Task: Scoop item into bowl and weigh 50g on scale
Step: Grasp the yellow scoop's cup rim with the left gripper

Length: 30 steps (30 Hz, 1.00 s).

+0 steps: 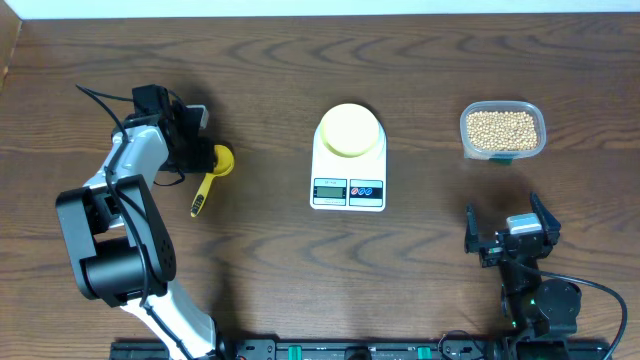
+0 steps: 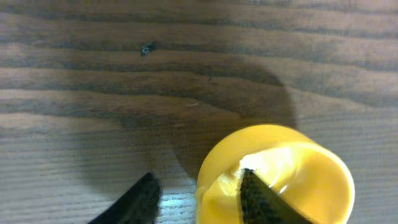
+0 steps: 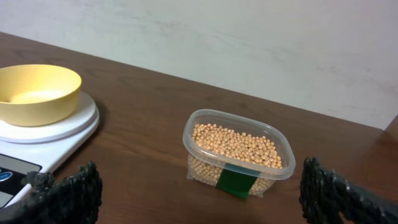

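At the left of the overhead frame, the left arm point(image 1: 125, 175) is built of white links joined by bulky black cylindrical housings, and a thin black cable point(image 1: 97, 99) is seen beside its black wrist. At lower right, the right arm point(image 1: 540, 300) is almost wholly black, topped by a pale grey block point(image 1: 522, 224). In the right wrist frame, black fingers point(image 3: 71, 193) are covered in a knobbly texture.

The yellow scoop point(image 2: 292, 165) lies on the wood-grain counter point(image 2: 124, 74). The left pincer point(image 2: 196, 180) straddles its cup wall: one dark finger point(image 2: 261, 199) is inside, the other outside with a gap to the wall.
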Each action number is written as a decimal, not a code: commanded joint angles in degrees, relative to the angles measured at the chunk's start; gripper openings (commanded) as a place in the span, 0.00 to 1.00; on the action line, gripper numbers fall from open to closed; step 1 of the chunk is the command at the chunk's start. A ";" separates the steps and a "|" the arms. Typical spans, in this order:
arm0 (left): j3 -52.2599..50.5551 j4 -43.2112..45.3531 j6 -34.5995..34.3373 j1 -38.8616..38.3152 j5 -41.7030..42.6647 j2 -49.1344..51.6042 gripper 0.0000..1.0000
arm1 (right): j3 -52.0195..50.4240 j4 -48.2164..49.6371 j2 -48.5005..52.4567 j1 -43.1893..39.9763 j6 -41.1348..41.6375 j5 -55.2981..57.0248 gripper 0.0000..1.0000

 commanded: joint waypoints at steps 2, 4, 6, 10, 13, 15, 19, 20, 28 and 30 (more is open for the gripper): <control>1.05 1.01 -2.10 0.17 -0.31 0.76 0.32 | -0.09 -0.24 -0.31 0.39 -0.57 0.04 0.99; 1.05 1.57 -4.76 0.17 -0.33 0.76 0.22 | -0.09 -0.24 -0.31 0.39 -0.57 0.04 0.99; 1.05 1.97 -8.61 0.17 -0.33 0.76 0.11 | -0.09 -0.24 -0.31 0.39 -0.57 0.04 0.99; 1.05 2.05 -16.33 0.17 -0.33 0.76 0.08 | -0.09 -0.24 -0.31 0.39 -0.57 0.04 0.99; 1.05 1.64 -21.81 0.17 -0.33 0.76 0.08 | -0.09 -0.24 -0.31 0.39 -0.57 0.04 0.99; 1.05 1.11 -25.22 0.17 -0.33 0.76 0.08 | -0.09 -0.24 -0.31 0.39 -0.57 0.04 0.99; 1.03 0.00 -31.01 0.11 -0.33 0.76 0.08 | -0.09 -0.24 -0.31 0.39 -0.57 0.04 0.99; 1.03 -0.20 -31.80 0.07 -0.33 0.76 0.08 | -0.09 -0.24 -0.31 0.39 -0.57 0.04 0.99; 0.94 -0.39 -33.05 -0.09 -2.43 0.76 0.08 | -0.09 -0.24 -0.31 0.39 -0.57 0.04 0.99; 0.94 -0.37 -33.03 -0.09 -3.72 0.76 0.08 | -0.09 -0.24 -0.31 0.39 -0.57 0.04 0.99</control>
